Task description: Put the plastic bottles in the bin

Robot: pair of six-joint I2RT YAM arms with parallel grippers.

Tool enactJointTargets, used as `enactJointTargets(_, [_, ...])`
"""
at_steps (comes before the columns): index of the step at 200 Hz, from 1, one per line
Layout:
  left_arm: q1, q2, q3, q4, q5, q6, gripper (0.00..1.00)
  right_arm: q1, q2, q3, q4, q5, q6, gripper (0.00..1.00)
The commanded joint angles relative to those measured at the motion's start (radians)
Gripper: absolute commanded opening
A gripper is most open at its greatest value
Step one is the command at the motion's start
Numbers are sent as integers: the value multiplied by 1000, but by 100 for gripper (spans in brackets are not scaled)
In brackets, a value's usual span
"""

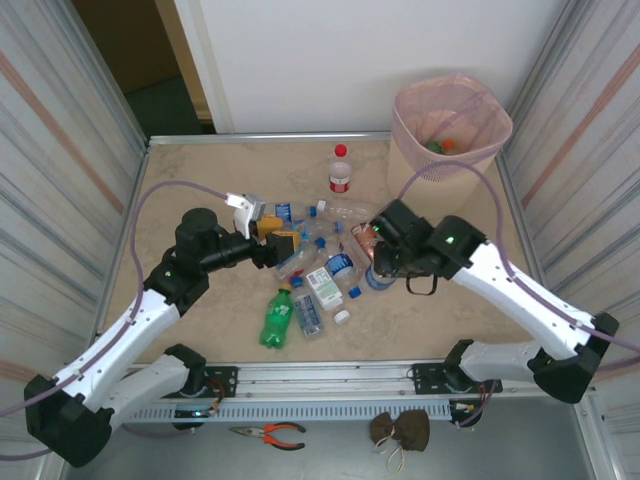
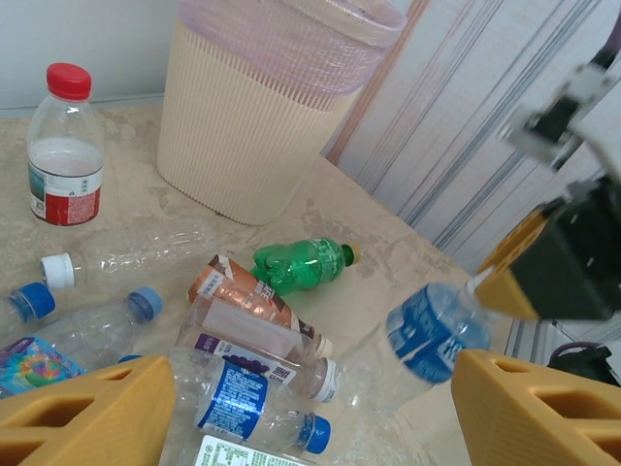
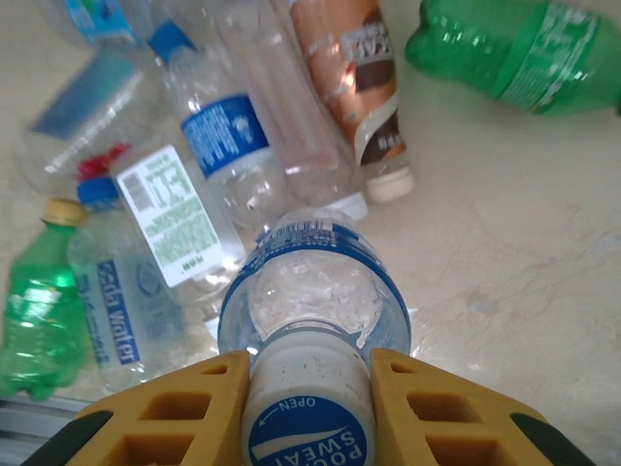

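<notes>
Blue-labelled bottle (image 3: 310,291) clamped at the cap by right gripper (image 3: 309,388), right of table (image 1: 200,170) centre.
Gripped at neck, judged ready for lift toward bin (image 1: 495,135) at far right corner; other plastic bottles (image 1: 315,270) crowded alongside; left gripper (image 1: 278,236) parted, empty, above them; upright red-capped bottle (image 1: 340,170) judged clear of path.

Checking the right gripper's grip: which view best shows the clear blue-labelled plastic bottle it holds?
Right wrist view: the clear blue-labelled plastic bottle sits central, white cap clamped in the right gripper. Left wrist view shows it side-on, farther off; in top view it is small, half hidden.
</notes>
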Motion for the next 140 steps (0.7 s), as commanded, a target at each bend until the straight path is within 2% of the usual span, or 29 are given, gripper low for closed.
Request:
enactJointTargets(1, [6,-22,-2,13,-22,-8,76,-90,-39,90,-41,-50,-106,25])
enactJointTargets(61, [8,-31,29,0,-40,-5,76,-382,35,415,-2,-238,-309,24])
enactJointTargets(96, [7,-44,50,-20,-52,6,76,-517,137,631,55,-342,-360,23])
enactJointTargets(140, [10,-61,61,-46,-67,17,76,-715,271,801,140,-468,-359,21])
